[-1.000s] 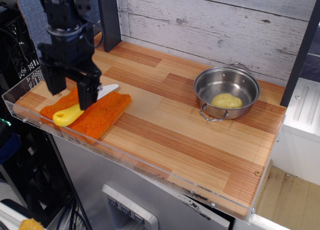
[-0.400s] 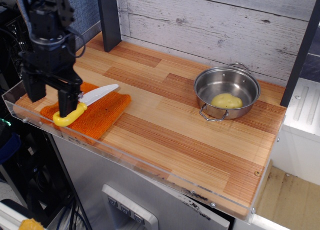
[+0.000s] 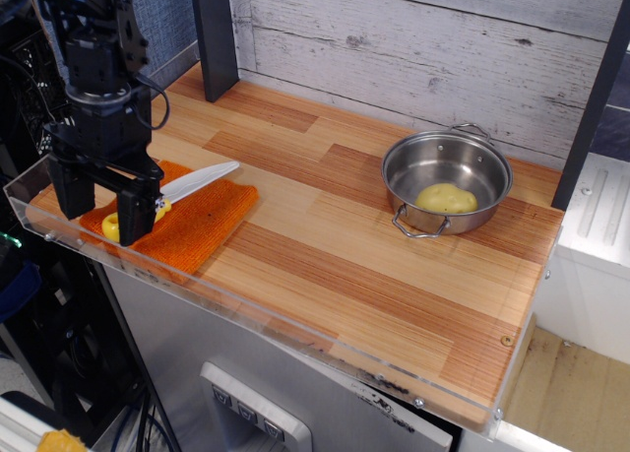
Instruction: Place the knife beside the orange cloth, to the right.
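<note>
Wood-plank counter against a whitewashed board wall, black arm at far left.
Gripper hangs over the orange cloth's left end, fingers spread wide, gripping nothing; the knife lies diagonally on the cloth, yellow handle partly hidden behind the right finger, white blade pointing up-right. Well apart at right, a steel pot holds a pale yellow potato piece.

The wooden table carries the orange cloth and a steel pot.
</note>
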Robot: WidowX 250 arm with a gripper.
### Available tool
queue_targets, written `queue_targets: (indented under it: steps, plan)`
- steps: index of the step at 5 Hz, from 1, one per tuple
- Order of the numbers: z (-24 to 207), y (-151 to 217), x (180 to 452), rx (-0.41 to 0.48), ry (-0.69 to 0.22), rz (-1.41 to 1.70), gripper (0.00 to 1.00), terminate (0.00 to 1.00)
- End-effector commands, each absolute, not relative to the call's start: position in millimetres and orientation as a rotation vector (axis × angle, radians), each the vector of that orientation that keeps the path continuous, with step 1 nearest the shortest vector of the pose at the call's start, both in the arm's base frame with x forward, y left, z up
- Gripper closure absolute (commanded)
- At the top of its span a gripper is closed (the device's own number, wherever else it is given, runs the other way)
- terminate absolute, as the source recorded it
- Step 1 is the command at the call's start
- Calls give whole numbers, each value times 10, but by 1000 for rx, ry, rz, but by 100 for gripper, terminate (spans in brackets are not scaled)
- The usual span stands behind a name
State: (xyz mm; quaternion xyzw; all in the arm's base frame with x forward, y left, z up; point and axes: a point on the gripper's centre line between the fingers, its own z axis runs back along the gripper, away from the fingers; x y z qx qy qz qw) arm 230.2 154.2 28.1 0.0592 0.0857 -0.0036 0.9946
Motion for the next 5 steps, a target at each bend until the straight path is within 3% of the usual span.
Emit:
queue_targets:
  steps: [1,5]
  plan:
    - [366,1589,2361,144,147,-5,0,0]
    - [358,1573,2358,153,140,15,0,0]
